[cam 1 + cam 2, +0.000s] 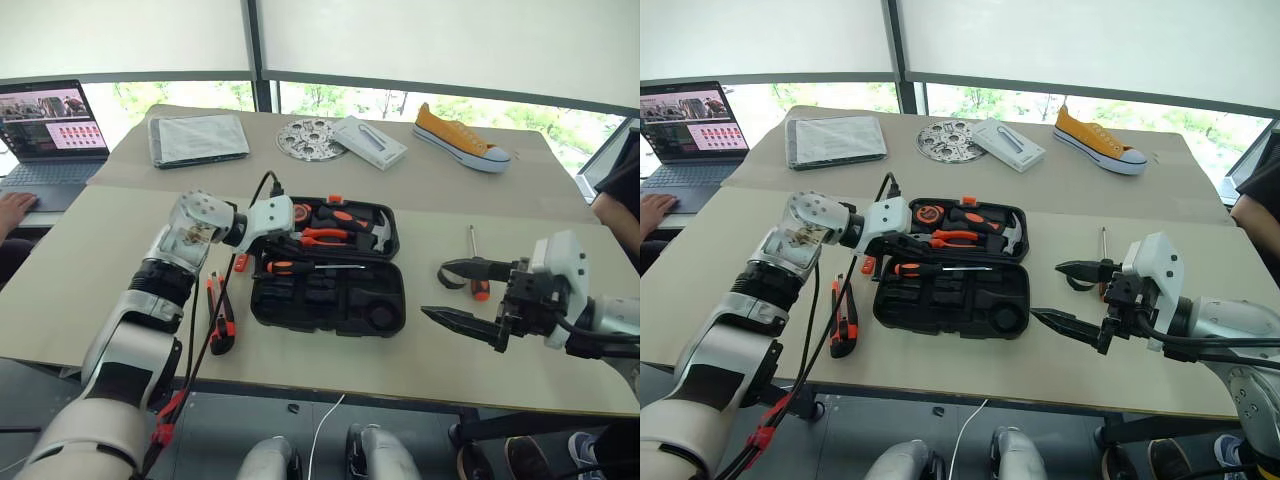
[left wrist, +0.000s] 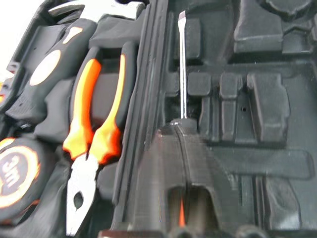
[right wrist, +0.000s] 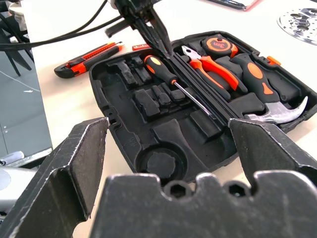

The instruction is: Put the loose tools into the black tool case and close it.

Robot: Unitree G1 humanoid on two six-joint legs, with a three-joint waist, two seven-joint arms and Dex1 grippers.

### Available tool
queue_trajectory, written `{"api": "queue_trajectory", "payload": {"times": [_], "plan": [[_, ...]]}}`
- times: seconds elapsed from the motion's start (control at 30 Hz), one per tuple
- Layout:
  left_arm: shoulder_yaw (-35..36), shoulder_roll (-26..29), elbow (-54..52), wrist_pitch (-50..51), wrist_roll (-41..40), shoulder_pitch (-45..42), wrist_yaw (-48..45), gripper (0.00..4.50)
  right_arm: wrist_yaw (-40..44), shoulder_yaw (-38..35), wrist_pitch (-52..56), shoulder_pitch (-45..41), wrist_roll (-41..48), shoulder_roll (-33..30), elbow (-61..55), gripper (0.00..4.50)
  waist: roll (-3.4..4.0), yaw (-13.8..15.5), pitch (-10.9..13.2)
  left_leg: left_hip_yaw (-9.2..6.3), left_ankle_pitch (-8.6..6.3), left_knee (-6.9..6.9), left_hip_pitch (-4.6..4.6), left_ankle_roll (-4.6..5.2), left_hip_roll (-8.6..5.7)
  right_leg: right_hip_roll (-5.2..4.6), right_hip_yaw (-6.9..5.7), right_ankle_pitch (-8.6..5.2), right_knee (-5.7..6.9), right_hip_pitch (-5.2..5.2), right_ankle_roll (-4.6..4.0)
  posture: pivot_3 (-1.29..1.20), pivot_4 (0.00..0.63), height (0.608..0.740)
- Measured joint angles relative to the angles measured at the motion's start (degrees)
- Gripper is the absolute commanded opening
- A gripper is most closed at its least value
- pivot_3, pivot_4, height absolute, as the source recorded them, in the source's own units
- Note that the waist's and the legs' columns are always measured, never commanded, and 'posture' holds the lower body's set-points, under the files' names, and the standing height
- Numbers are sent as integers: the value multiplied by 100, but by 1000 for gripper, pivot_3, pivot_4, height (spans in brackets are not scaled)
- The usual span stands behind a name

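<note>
Case (image 1: 330, 300) lies open in the middle of the tan table (image 1: 100, 260), and we see it from our head camera first. Its far half holds pliers (image 1: 325, 237), a hammer (image 1: 378, 232) and a tape measure (image 1: 300, 212). One screwdriver (image 1: 300, 267) lies in the near half, close to the hinge. Our left gripper (image 1: 268, 255) is at the handle end of that screwdriver with its fingers pressed together. We cannot tell from here if it touches the handle. A knife (image 1: 222, 318) lies on the table just left of the case. A small orange thing (image 1: 240, 262) lies near it. A second screwdriver (image 1: 477, 262) lies on the table well to the right of the case. Our right gripper (image 1: 452, 292) hangs near that one with its jaws wide and nothing in them.

Next comes our left wrist camera. The left fingers (image 2: 168, 163) are tight together, with the thin metal shaft (image 2: 183, 64) of the screwdriver reaching out past their tips over the case (image 2: 257, 99). The pliers (image 2: 94, 129) sit beside them.

Last comes our right wrist camera. The right fingers (image 3: 69, 168) stand far apart. Between them we see the case (image 3: 163, 148), the screwdriver (image 3: 161, 72) and the left gripper (image 3: 158, 42) at its handle. The knife (image 3: 89, 57) lies past the case.
</note>
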Motion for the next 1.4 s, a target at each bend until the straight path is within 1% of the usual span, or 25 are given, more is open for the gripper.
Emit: {"api": "queue_trajectory", "payload": {"times": [0.13,0.3,0.43,0.6,0.7,0.8,0.83,0.87,0.9,0.93,1.0,1.03,1.13,1.2,1.23,1.27,1.4], "plan": [[-173,-125,208,-134,204,1,43,26,-53,-23,0,181,4,20,-61,4500,0,2,0,5,0,0,-1,0,-1,3,-3,0,1,0,0,0,150,733],[-295,-165,269,-437,376,12,68,26,-118,-119,0,208,10,20,-109,4500,1,8,-1,5,0,1,2,0,0,-7,-2,0,1,3,0,0,150,733],[-364,-289,532,-769,578,-24,348,26,-145,-141,0,283,13,30,-121,4500,3,45,-5,4,0,4,5,0,0,-12,-1,2,0,11,4,0,150,733],[-421,-393,867,-1004,684,-191,476,26,-152,-142,0,303,11,35,-133,4500,1,96,-12,5,0,14,5,5,-1,-22,6,6,0,16,10,0,150,733],[-317,-324,752,-792,549,-124,300,26,-152,-134,-3,289,9,76,-111,4500,0,75,-12,5,0,16,3,8,7,-21,10,1,1,13,17,0,150,733],[-113,-208,424,-220,272,46,71,26,-152,-103,-14,287,-5,113,-84,4500,0,15,-12,7,0,15,0,8,17,-8,9,5,4,5,8,0,150,733],[3,-150,257,42,133,118,6,419,-154,-97,-16,279,-8,113,-67,4500,-1,-3,-11,7,0,14,-3,8,21,-2,5,6,4,3,7,0,150,733],[118,-85,46,286,-3,192,-53,419,-159,-88,-17,262,-17,113,-33,4500,-1,-11,-11,7,0,14,-4,8,22,1,2,6,3,2,7,0,150,733],[230,-17,-188,512,-151,277,-115,704,-172,-69,-21,234,-33,114,3,4500,0,-22,-11,8,0,13,-3,8,22,3,3,6,4,2,6,0,150,733],[408,124,-639,989,-406,431,-227,1024,-246,-54,-28,200,-110,114,85,4500,0,-35,-11,8,0,13,-3,8,24,2,3,5,4,2,6,0,150,733],[718,395,-1520,1866,-919,718,-391,1792,-408,-28,-60,134,-308,127,298,4500,1,-42,-11,8,0,13,-3,7,24,-2,3,4,3,2,7,0,150,733],[825,501,-1904,2227,-1123,832,-431,2090,-510,-22,-63,109,-405,152,402,4500,1,-41,-11,9,0,13,-3,7,23,-5,3,3,3,3,8,0,150,733],[1184,819,-3252,3443,-1932,1241,-497,3271,-1049,36,-65,-104,-821,349,852,4500,2,-21,-11,9,0,14,-1,5,21,-11,4,-7,4,5,23,0,150,733],[1328,959,-3850,3945,-2311,1425,-494,3989,-1354,59,-65,-207,-1042,459,1077,4500,5,-10,-12,9,1,13,1,3,21,-13,4,-12,5,6,29,0,150,733],[1387,1043,-4139,4178,-2494,1524,-490,4245,-1550,83,-63,-271,-1174,538,1218,4500,5,-12,-13,10,1,13,1,2,21,-12,4,-13,5,6,28,0,150,733],[1452,1128,-4431,4390,-2684,1653,-456,4422,-1799,131,-43,-379,-1333,653,1402,4500,7,-20,-14,11,2,12,3,0,21,-11,4,-14,6,6,27,0,150,733],[1533,1193,-4949,4789,-3104,1821,-236,4422,-2499,302,-29,-645,-1834,1059,2052,4500,11,-25,-13,13,8,10,4,-12,21,-5,4,-16,9,6,21,0,150,733]]}}
